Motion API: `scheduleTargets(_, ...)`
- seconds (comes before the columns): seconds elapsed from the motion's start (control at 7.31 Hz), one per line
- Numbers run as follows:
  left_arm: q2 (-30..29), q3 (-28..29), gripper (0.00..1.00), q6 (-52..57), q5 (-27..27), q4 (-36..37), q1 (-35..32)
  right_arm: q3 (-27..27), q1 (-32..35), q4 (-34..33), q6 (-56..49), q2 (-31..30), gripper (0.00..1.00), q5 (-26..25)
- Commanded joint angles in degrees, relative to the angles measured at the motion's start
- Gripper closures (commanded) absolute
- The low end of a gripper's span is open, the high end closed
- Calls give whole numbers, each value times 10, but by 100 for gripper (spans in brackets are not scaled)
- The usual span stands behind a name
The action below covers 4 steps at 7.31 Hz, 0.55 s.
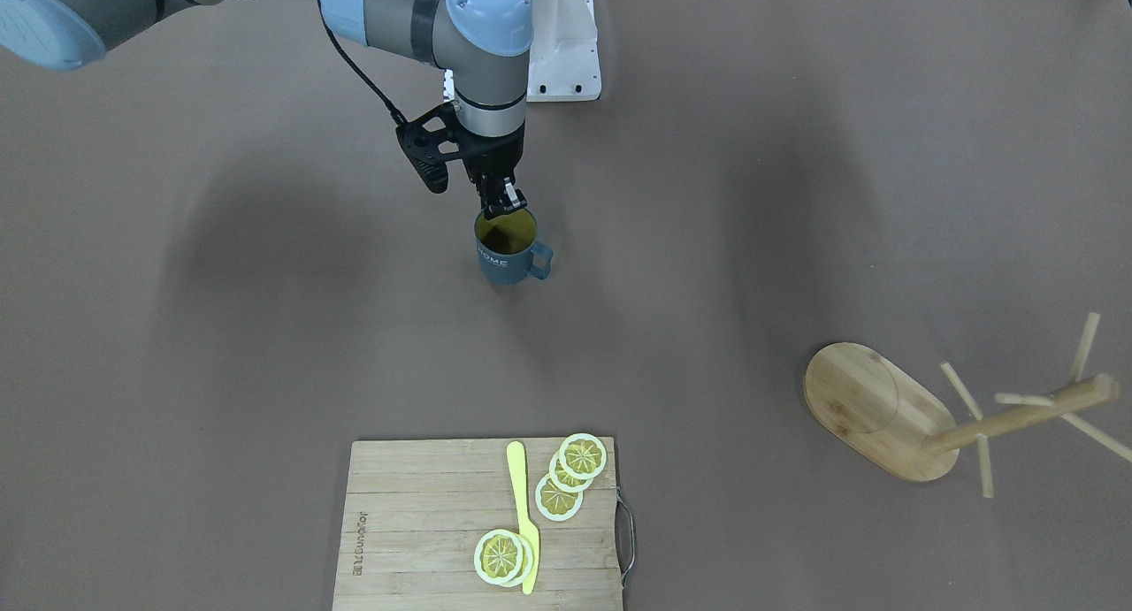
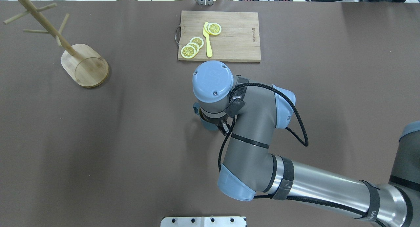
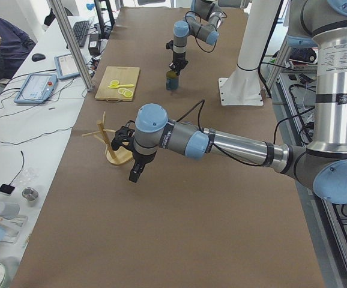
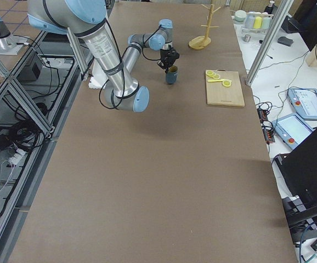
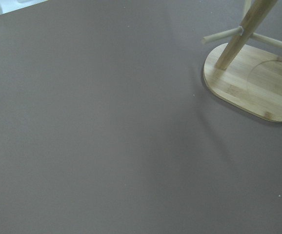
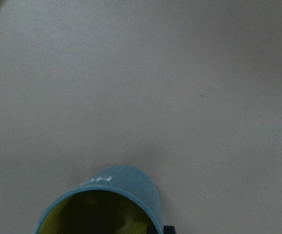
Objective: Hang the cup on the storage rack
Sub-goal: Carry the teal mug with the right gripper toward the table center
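Standing at worktop's robot-left end, storage rack has bare pegs; cup upright mid-worktop, well apart. Right claw straddles rim away from handle, prob. leaving loop free for peg; clamped. Left claw: empty; open or shut? can't tell.

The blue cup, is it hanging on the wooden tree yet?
Not yet. Nothing looks done: the dark teal-blue mug stands on the table. In hand: the right hand is at its rim. To do: carrying it over and hooking its handle on the light bamboo mug tree.
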Motion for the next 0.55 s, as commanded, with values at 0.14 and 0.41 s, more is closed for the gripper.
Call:
scheduleTargets(0.14,2,1,1,-1,0,-5,0,-30,-2,37,-8,17,96,-1)
scheduleTargets(0.41,2,1,1,-1,0,-5,0,-31,-2,37,-11,16,73,-2)
